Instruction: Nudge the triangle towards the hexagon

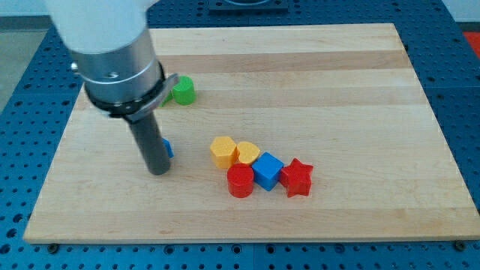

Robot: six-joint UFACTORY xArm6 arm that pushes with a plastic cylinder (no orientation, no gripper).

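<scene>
Wooden board [360, 90]: my tip [158, 171] touches blue block [168, 149].

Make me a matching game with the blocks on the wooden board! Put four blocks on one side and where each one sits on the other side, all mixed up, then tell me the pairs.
Blocks:
1. green block
2. red star
3. red cylinder
4. blue block by my tip

Places:
A. right end of the cluster
B. mostly hidden behind the rod, just above my tip
C. next to another green block near the view's top, beside the arm
D. bottom of the cluster, left of the blue cube

Pairs: 1-C, 2-A, 3-D, 4-B
</scene>
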